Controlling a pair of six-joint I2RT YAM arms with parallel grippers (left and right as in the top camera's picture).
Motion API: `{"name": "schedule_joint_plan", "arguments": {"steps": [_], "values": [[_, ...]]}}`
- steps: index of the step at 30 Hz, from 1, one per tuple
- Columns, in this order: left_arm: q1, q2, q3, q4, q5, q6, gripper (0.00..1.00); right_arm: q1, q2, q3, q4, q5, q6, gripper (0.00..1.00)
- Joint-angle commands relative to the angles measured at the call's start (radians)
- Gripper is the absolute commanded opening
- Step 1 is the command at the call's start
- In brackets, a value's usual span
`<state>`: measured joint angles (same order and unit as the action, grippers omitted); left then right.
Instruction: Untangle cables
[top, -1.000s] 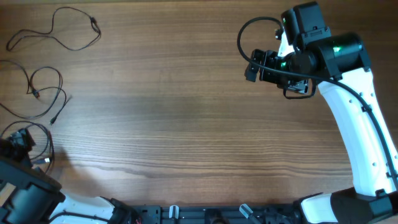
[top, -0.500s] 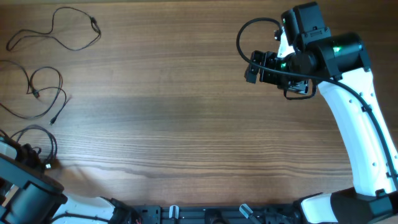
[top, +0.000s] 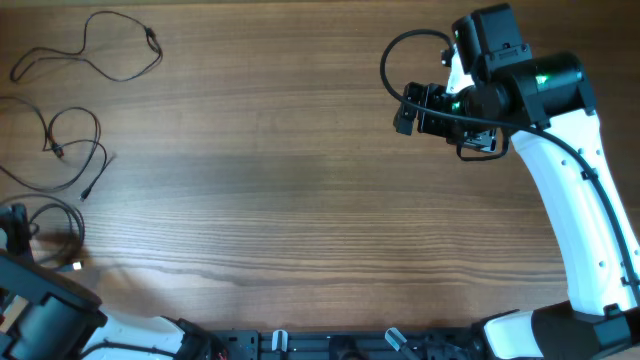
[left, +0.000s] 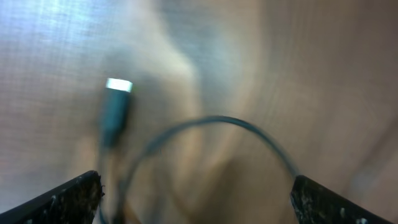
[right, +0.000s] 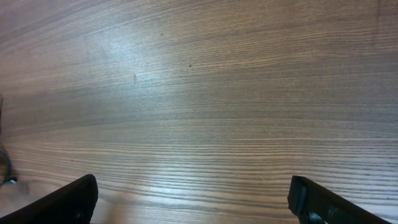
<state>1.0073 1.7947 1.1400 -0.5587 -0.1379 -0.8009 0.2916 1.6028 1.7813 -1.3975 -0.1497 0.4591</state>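
Three thin black cables lie apart at the table's left side: one loose loop (top: 112, 48) at the far left corner, a second (top: 72, 150) below it, and a third loop (top: 66, 228) at the left edge. My left gripper (top: 17, 228) is right beside this third loop. The left wrist view is blurred; it shows the loop (left: 217, 124) and its plug (left: 116, 106) lying just ahead of the wide-open fingers (left: 196, 196). My right gripper (top: 404, 108) hovers over bare wood at the far right, open and empty (right: 193, 196).
The right arm's own thick black cable (top: 400, 50) arcs above its wrist. The left arm's wrist and forearm fill the near left corner. The wooden tabletop (top: 280, 180) runs between the arms.
My left gripper has shifted left toward the table's edge, and the loop beside it has moved slightly. The right arm has not moved.
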Motion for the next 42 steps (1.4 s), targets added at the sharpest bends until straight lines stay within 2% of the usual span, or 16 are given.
{"name": "schedule_joint_plan", "arguments": {"steps": [1, 4, 8, 10, 13, 16, 18, 20, 25, 29, 31, 33, 35, 36, 40, 42], "values": [[0.0, -0.083, 0.069, -0.008, 0.253, 0.005, 1.0, 0.003, 0.01, -0.003, -0.005, -0.01, -0.014, 1.0], [0.003, -0.127, 0.072, -0.012, 0.251, -0.03, 1.0, 0.003, 0.01, -0.003, -0.005, -0.01, -0.014, 1.0], [0.005, -0.121, 0.07, -0.159, -0.101, -0.03, 1.0, 0.003, 0.01, -0.003, -0.002, -0.009, -0.014, 1.0], [0.005, -0.104, 0.07, -0.209, -0.196, -0.103, 1.0, 0.003, 0.01, -0.003, 0.003, -0.009, -0.014, 0.99], [0.005, -0.06, 0.07, -0.232, -0.192, -0.121, 1.0, 0.003, 0.01, -0.003, 0.002, -0.009, -0.015, 1.0], [0.012, 0.003, 0.07, -0.238, -0.07, -0.085, 0.95, 0.003, 0.01, -0.003, 0.0, -0.009, -0.016, 1.0], [0.047, 0.024, 0.07, -0.205, 0.22, 0.014, 0.95, 0.003, 0.01, -0.003, -0.007, -0.009, -0.032, 1.0], [0.083, 0.023, 0.07, -0.201, 0.41, 0.012, 0.95, 0.003, 0.01, -0.003, -0.008, -0.009, -0.042, 1.0], [0.164, 0.024, 0.07, -0.262, 0.637, 0.013, 1.0, 0.003, 0.01, -0.003, -0.001, -0.009, -0.041, 1.0], [0.211, 0.024, 0.07, -0.3, 0.834, 0.012, 1.0, 0.003, 0.01, -0.003, -0.002, -0.009, -0.041, 1.0], [0.223, 0.023, 0.07, -0.302, 0.838, 0.008, 1.0, 0.003, 0.01, -0.003, -0.003, -0.009, -0.041, 1.0], [0.225, 0.021, 0.071, -0.322, 0.721, -0.005, 1.0, 0.003, 0.01, -0.003, -0.003, -0.009, -0.04, 1.0], [0.225, 0.011, 0.071, -0.369, 0.523, -0.066, 1.0, 0.003, 0.01, -0.003, -0.003, -0.01, -0.04, 1.0], [0.225, 0.004, 0.071, -0.376, 0.491, -0.076, 1.0, 0.003, 0.01, -0.003, -0.003, -0.01, -0.04, 1.0], [0.225, -0.023, 0.071, -0.413, 0.702, -0.1, 1.0, 0.003, 0.01, -0.003, -0.002, -0.01, -0.039, 1.0], [0.224, -0.023, 0.071, -0.456, 0.649, -0.113, 1.0, 0.003, 0.01, -0.003, -0.001, -0.01, -0.038, 1.0]]}}
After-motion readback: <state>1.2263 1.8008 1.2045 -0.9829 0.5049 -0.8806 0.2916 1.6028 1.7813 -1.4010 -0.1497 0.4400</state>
